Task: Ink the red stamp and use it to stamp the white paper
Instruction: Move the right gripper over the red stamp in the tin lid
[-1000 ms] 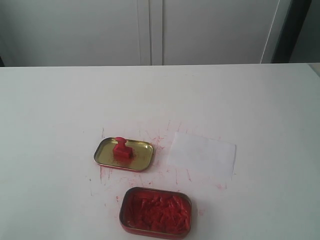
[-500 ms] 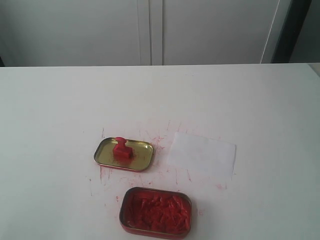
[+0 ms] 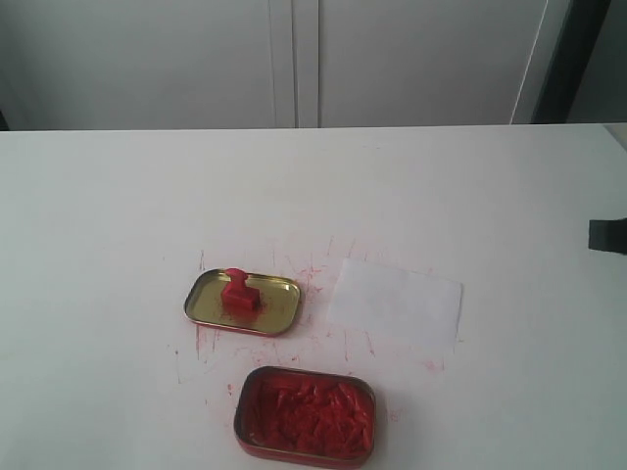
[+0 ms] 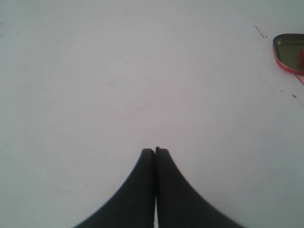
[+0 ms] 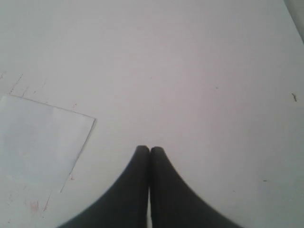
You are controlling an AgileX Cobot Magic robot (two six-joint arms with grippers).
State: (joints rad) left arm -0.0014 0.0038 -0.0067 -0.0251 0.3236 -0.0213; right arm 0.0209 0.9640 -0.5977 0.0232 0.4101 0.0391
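We judge task at first step: nothing grasped yet. Red stamp (image 3: 238,292) stands upright inside gold lid (image 3: 279,300). White paper (image 3: 395,302) lies just beside lid; we see no mark on it. Ink tin (image 3: 305,415) near lid, camera side. Left gripper (image 4: 155,151) and right gripper (image 5: 150,149) pinched together, empty, apart from lid. Next move, we reckon: part fingers, descend over stamp knob, pinch.

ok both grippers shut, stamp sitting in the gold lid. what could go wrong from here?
1. The stamp is small and stands in a shallow lid that looks unfixed; a slightly off grasp could tip it or drag the lid. The left gripper and right gripper must open first.
2. The paper lies flat and barely contrasts with the table; it may slide or lift with the stamp.
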